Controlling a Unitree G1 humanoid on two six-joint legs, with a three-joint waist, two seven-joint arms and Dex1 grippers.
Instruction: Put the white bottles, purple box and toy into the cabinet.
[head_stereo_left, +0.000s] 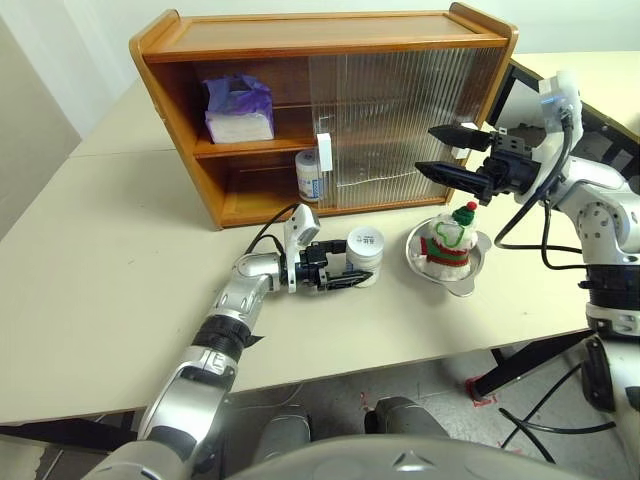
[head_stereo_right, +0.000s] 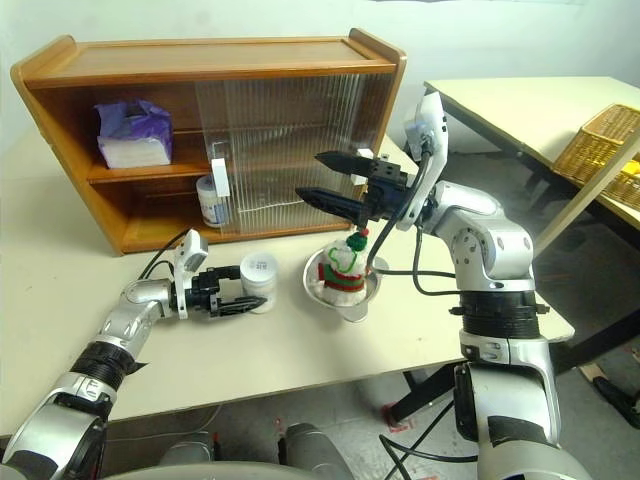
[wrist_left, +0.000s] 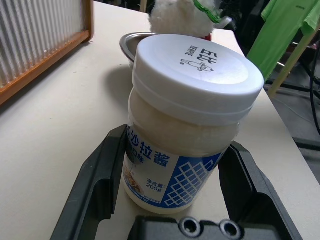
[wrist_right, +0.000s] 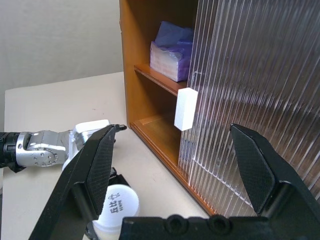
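Observation:
One white bottle (head_stereo_left: 366, 252) stands upright on the table in front of the cabinet (head_stereo_left: 330, 35). My left gripper (head_stereo_left: 350, 280) lies low on the table and is shut on it, a black finger (wrist_left: 102, 175) against each side. The other white bottle (head_stereo_left: 310, 175) stands on the lower shelf beside the white handle (head_stereo_left: 323, 153). On the upper shelf rests the purple box (head_stereo_left: 238, 110). The toy (head_stereo_left: 452, 238) sits in a shiny metal bowl (head_stereo_left: 470, 275) to the right. Above it my right gripper (head_stereo_left: 425, 150) hangs open and empty, facing the ribbed door panel (wrist_right: 260, 75).
The cabinet's left half stands open; the ribbed panel covers its right half. The table's front edge (head_stereo_left: 400, 355) runs close behind my left forearm. A second table with a wicker basket (head_stereo_right: 600, 140) stands off to the right.

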